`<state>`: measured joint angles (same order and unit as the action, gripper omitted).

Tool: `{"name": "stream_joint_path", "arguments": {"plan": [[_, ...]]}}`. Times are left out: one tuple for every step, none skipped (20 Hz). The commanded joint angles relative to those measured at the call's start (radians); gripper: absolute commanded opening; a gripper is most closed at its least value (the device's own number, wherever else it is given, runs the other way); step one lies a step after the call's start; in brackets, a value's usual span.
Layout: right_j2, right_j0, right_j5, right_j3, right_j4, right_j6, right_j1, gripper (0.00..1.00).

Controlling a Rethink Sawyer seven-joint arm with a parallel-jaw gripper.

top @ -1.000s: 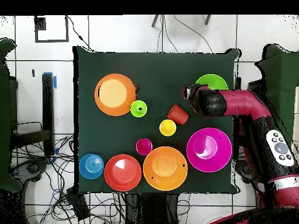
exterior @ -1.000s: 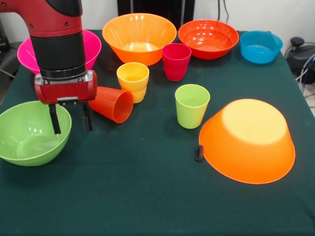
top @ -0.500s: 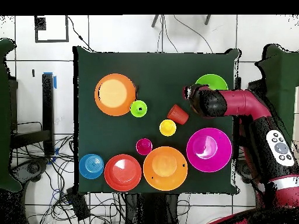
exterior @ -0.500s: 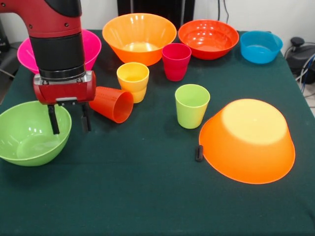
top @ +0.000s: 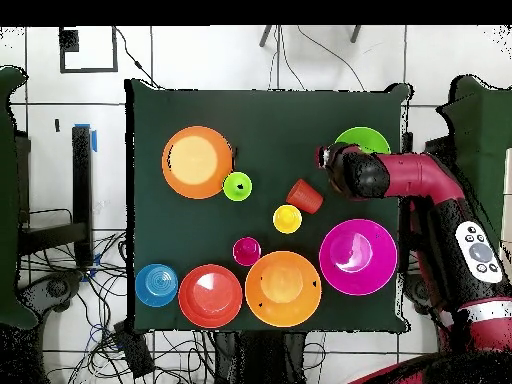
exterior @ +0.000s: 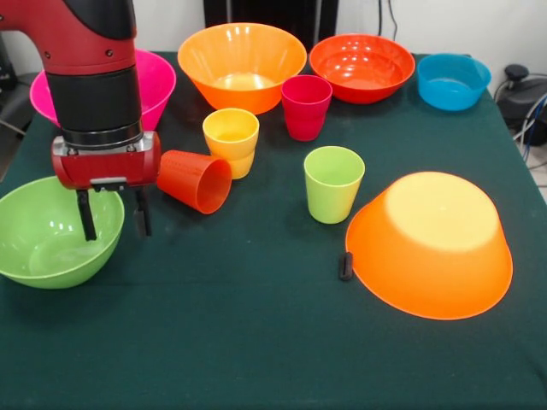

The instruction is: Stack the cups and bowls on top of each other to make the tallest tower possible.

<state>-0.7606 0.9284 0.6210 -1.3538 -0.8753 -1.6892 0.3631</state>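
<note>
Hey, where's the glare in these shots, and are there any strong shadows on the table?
Front view: soft highlights sit inside the red-orange bowl, the upright orange bowl and the green bowl; shadows on the dark cloth are faint, the inverted orange bowl barely casting one. Overhead view: the pink bowl shows a bright spot; lighting looks even.

Green-clothed table [exterior: 256,342] under cups [exterior: 332,183], bowls [exterior: 430,243]

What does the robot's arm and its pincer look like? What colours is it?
The arm is thick and round, shiny red with black sections and a silvery ring. At its end sits a boxy red block carrying the pincer: two thin, straight black fingers.
</note>
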Motion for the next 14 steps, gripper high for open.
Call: {"name": "stream_joint_path", "arguments": {"plan": [[0.04,-0.046,0.028,0.078,-0.095,0.301,-0.063,1.0],[0.041,-0.047,0.029,0.079,-0.096,0.301,-0.065,1.0],[0.041,-0.048,0.031,0.081,-0.097,0.302,-0.067,1.0],[0.041,-0.048,0.033,0.083,-0.097,0.303,-0.07,1.0],[0.042,-0.049,0.037,0.085,-0.097,0.302,-0.072,1.0],[0.042,-0.05,0.036,0.085,-0.098,0.301,-0.072,1.0],[0.043,-0.051,0.037,0.087,-0.099,0.301,-0.075,1.0],[0.044,-0.051,0.032,0.088,-0.102,0.299,-0.078,1.0],[0.044,-0.051,0.029,0.091,-0.104,0.301,-0.083,1.0],[0.045,-0.051,0.026,0.094,-0.107,0.302,-0.088,1.0],[0.044,-0.051,0.025,0.098,-0.107,0.305,-0.092,1.0],[0.043,-0.051,0.029,0.103,-0.107,0.31,-0.097,1.0],[0.042,-0.052,0.031,0.106,-0.107,0.314,-0.1,1.0],[0.042,-0.052,0.034,0.106,-0.106,0.315,-0.099,1.0]]}}
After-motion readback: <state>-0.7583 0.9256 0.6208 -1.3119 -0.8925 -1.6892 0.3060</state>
